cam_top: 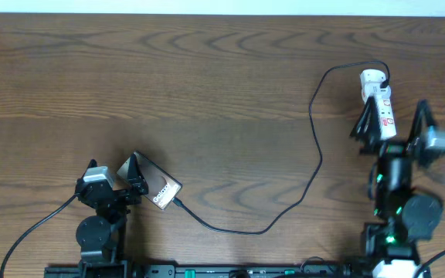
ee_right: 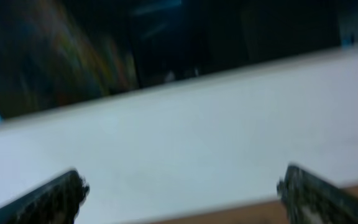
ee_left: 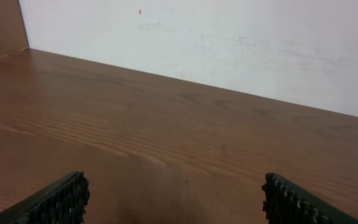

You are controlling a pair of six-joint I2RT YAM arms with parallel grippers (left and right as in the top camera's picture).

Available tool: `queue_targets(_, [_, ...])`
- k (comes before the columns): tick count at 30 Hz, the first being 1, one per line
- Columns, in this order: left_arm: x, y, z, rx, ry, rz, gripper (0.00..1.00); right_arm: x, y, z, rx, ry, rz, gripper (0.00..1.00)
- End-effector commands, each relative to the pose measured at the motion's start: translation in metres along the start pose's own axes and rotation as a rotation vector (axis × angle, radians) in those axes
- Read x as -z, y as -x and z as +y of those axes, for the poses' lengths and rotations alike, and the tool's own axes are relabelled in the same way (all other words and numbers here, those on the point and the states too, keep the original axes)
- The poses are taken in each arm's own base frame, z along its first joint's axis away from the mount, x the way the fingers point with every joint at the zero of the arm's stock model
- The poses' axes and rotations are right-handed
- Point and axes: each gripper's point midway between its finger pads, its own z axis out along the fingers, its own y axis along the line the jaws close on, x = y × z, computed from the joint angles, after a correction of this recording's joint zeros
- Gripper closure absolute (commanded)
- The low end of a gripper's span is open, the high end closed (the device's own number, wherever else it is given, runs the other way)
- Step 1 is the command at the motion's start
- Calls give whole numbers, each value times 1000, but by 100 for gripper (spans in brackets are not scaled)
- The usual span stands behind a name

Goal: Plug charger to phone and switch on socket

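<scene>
In the overhead view the bronze-gold phone lies at the lower left, with the thin black charger cable reaching its lower right corner. The cable curves right and up to the black plug on the white socket strip at the right. My left gripper is open, just left of the phone. My right gripper is open, its fingers spread over the strip's near end. In the left wrist view the open fingers frame bare table. In the right wrist view the open fingers face a white wall, blurred.
The wooden table fills the overhead view. A white wall stands behind the table's far edge. The arm bases sit along the front edge, with black cables trailing at both front corners.
</scene>
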Motion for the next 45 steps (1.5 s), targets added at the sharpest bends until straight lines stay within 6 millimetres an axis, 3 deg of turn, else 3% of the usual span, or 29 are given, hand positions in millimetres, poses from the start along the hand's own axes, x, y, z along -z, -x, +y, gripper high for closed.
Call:
queue_targets(1, [-1,-16,6,-12,24,47,12,20,-24,-6,18,-10,2,1])
queue_targets(7, [-1,-16,6,-12,24,47,12,35,-58,-21,26,-63,93,1])
queue_targets(21, [-1,-16,6,-12,24,47,12,62,-99,-40,47,-193,285,1])
queue_targets(39, [-1,-16,6,-12,24,47,12,107,-132,-59,91,-276,457,1])
queue_targets(45, [-1,-16,6,-12,24,47,12,106,-126,-57,114,-262,436,1])
